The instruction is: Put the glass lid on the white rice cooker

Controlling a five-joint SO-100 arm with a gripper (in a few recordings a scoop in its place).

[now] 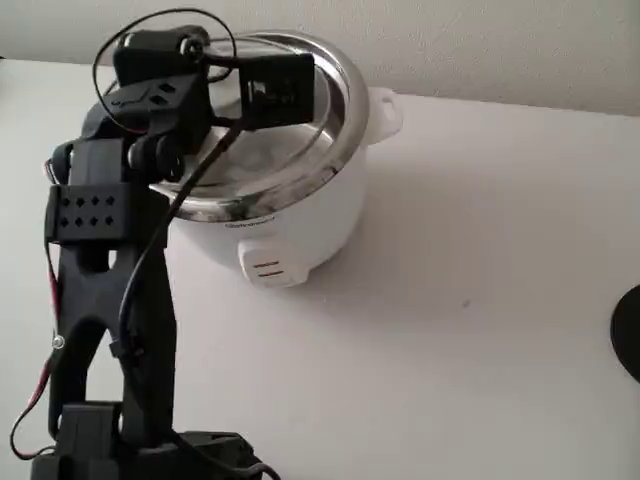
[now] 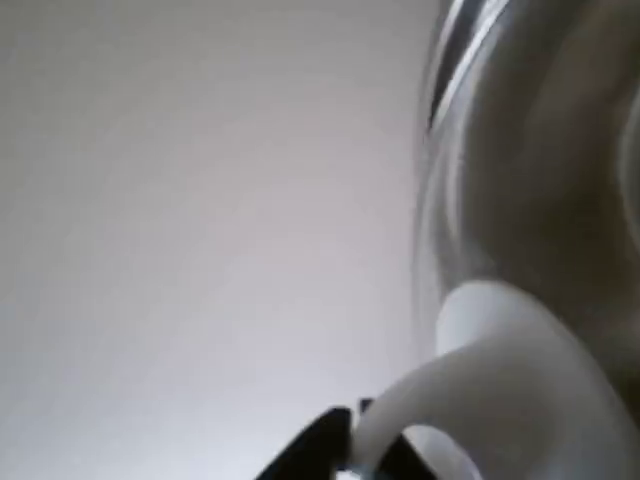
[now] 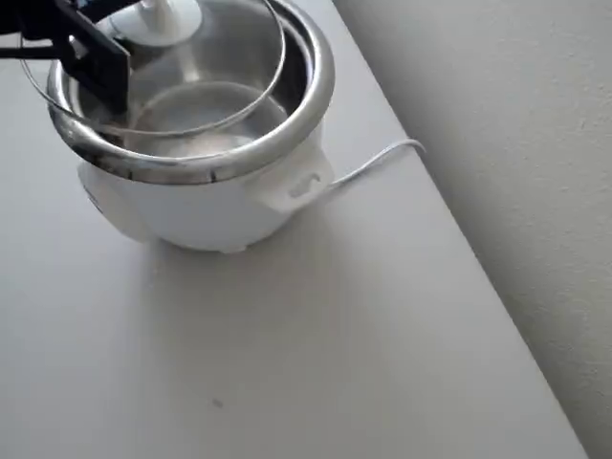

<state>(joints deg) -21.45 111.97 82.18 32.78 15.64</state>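
Black arm base, nearest in the fixed view, rising from the white surface [image 1: 480, 330] and reaching over the cooker. Hand [image 2: 365, 450]: dark fingertips in the wrist view sit against the white knob [image 2: 500, 370], seemingly pinching it; how firmly they close cannot be told. Glass lid [image 3: 220, 96]: carried by its knob, tilted, hanging over the cooker's mouth in the overhead view, offset toward the picture's left, probably so it can be lowered flat; rim not yet seated. White rice cooker [image 1: 320, 225]: upright, steel pot open, switch panel facing the fixed camera, side handle [image 3: 298, 186] outward. Cord [image 3: 378, 161]: trails toward the wall behind.
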